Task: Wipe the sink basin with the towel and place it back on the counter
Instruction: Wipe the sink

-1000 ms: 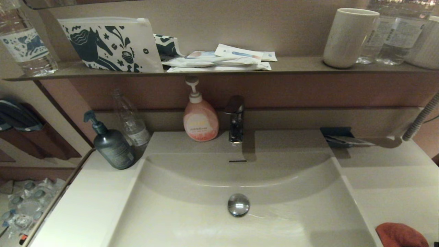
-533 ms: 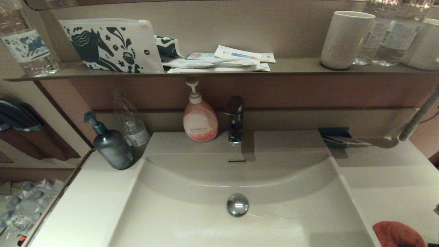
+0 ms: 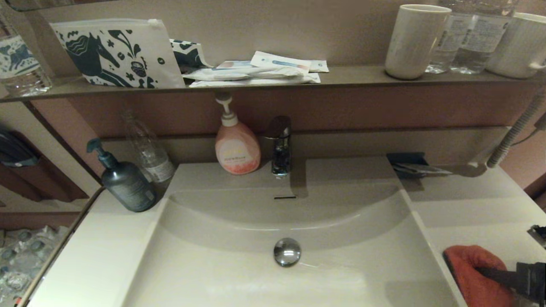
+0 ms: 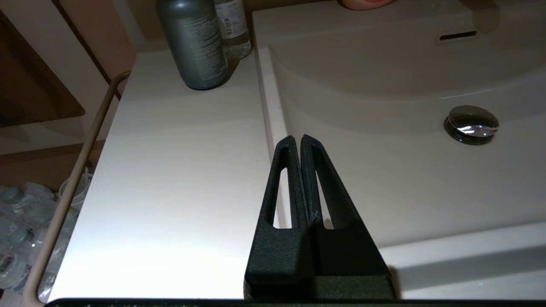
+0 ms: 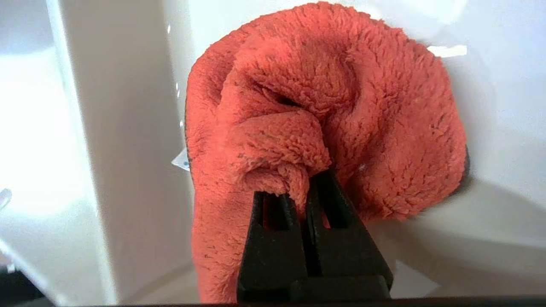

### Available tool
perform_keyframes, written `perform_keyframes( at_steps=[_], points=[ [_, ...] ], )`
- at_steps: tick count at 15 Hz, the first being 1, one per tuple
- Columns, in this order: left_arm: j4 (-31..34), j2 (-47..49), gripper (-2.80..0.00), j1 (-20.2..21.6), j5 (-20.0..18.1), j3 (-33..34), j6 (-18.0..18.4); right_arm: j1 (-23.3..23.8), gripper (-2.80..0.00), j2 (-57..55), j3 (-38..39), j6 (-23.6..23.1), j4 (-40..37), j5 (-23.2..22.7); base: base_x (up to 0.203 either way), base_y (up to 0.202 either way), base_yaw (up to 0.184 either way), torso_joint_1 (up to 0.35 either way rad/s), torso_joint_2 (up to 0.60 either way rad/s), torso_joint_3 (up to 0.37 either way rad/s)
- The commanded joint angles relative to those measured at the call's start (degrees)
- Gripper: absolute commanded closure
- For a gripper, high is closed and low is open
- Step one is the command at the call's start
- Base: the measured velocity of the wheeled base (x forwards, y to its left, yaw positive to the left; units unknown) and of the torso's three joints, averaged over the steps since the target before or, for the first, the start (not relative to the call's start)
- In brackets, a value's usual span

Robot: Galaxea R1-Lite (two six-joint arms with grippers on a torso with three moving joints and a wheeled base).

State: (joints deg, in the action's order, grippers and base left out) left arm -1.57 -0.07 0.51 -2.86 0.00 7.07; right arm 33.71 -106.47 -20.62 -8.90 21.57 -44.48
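Left wrist view, left gripper (image 4: 297,140): slim black fingers pressed together, empty, above smooth off-white counter (image 3: 98,256)
Sink basin (image 3: 239,273): glossy, curved back wall, round chrome plug
Right gripper (image 5: 303,187): clenched on fuzzy red-orange towel (image 3: 471,268), bunched at basin's right rim

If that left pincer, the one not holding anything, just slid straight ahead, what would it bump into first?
Probably the sink basin: the shut left pincer points over the rim where counter meets basin, toward its sloping side wall. Depth is hard to judge.
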Motion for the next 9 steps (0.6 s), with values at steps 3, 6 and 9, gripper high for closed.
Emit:
perform_keyframes(
  at_steps=[3, 6, 9],
  points=[
    [-0.1, 0.1, 0.0, 0.0, 0.0, 0.0, 0.0, 1.4, 0.0, -0.1, -2.4, 0.3, 0.8, 5.6, 0.0, 0.0, 0.0, 0.013, 0.0, -0.001],
    [0.0, 0.1, 0.0, 0.0, 0.0, 0.0, 0.0, 2.3, 0.0, 1.0, -7.4, 8.0, 0.9, 5.5, 0.0, 0.0, 0.0, 0.0, 0.0, 0.0],
    [0.0, 0.1, 0.0, 0.0, 0.0, 0.0, 0.0, 0.5, 0.0, 0.8, -15.0, 14.8, 0.8, 5.9, 0.0, 0.0, 0.0, 0.0, 0.0, 0.0]
  ],
)
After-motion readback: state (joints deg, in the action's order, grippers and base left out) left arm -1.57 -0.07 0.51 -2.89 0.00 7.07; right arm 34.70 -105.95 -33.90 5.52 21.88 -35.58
